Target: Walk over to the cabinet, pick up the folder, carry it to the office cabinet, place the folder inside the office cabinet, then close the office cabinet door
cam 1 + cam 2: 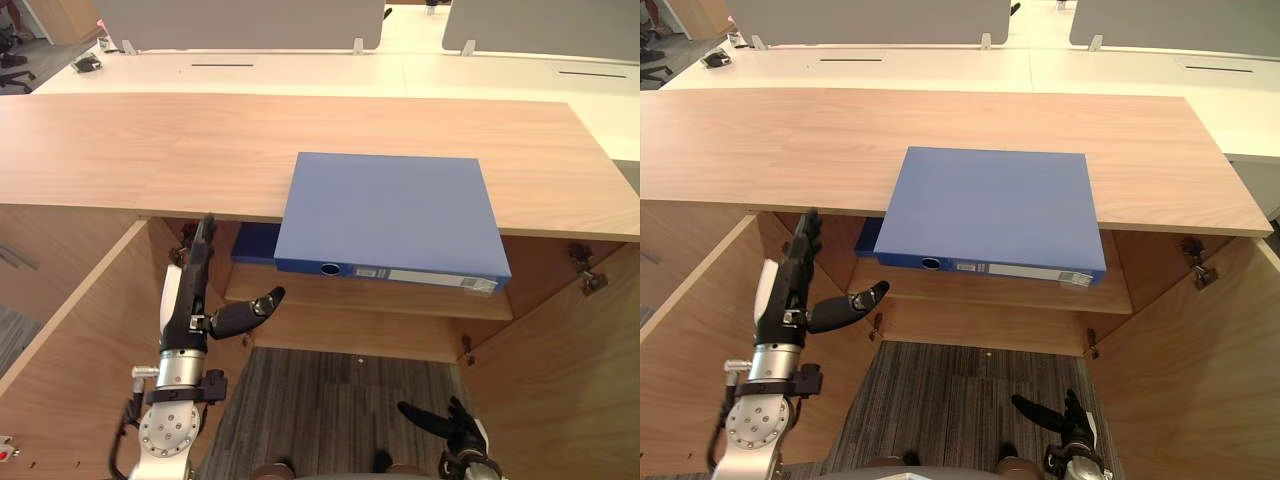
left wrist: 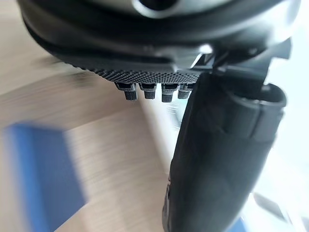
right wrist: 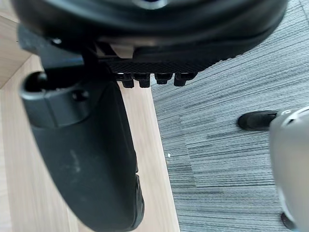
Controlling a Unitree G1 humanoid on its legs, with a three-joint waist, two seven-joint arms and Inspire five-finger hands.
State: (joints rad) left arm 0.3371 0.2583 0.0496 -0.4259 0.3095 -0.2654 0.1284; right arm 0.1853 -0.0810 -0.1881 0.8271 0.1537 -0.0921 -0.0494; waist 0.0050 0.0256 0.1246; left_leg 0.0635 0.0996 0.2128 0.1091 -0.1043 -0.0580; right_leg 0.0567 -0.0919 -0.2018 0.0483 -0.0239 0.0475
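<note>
Centrally in the head views, the blue folder (image 1: 390, 212) lies flat on the wooden worktop (image 1: 150, 150) of the cabinet (image 1: 60, 230), its spine toward the bottom of the frame and jutting out over the worktop's front edge. The left hand (image 1: 190, 300) stands at lower left, below and to the left of the folder and apart from it. Its fingers are straight and point up toward the worktop's edge, with the thumb stuck out sideways toward the middle of the frame; it holds nothing. The right hand (image 1: 450, 425) sits low at the bottom right, over the grey carpet floor (image 1: 320, 400). Its fingers are loosely spread and empty, well apart from the folder.

Under the worktop the cabinet is open. One door (image 1: 70, 340) is swung out at the left just beside the left hand, and the other door (image 1: 560, 350) at the right. A wooden shelf (image 1: 370, 295) runs across inside, directly beneath the folder's overhanging spine, and a darker blue thing (image 1: 255, 245) rests on it toward its left end. Across the top of the frame, white desks (image 1: 400, 70) with grey partition screens (image 1: 240, 20) stand beyond the worktop.
</note>
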